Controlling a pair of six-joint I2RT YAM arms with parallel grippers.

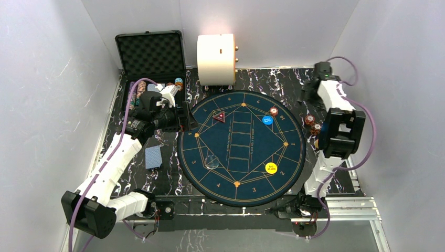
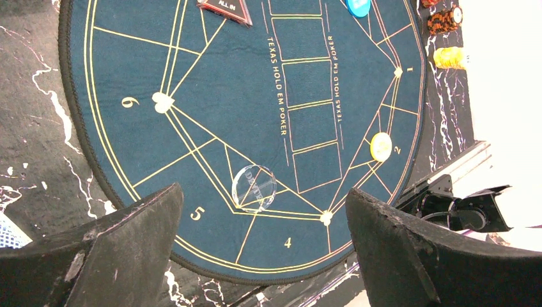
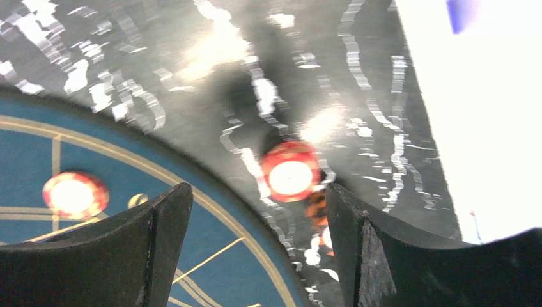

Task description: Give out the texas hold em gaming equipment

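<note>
At the middle of the black marbled table, a round blue Texas Hold Em mat is laid. On it are noted a red triangular marker at the far left, a blue button and a red-and-white chip just beside each other at the far right, a yellow button at the near right by the number 2, and a clear dealer button at the near left. Off the mat, short chip stacks are seen on the table close to the mat's right rim. Blue-backed playing cards lie on the table to the mat's left. Further chips are held in the open black case at the far left corner, with a cream cylinder standing to its right. The left claw is held above the far left edge of the mat, its jaws spread wide with nothing between them; the dealer button is framed between them in the left wrist view. The right claw is likewise spread wide and empty, held above the table at the mat's far right rim, over the chip stacks. The right wrist view is blurred, and finer detail cannot be read there.
</note>
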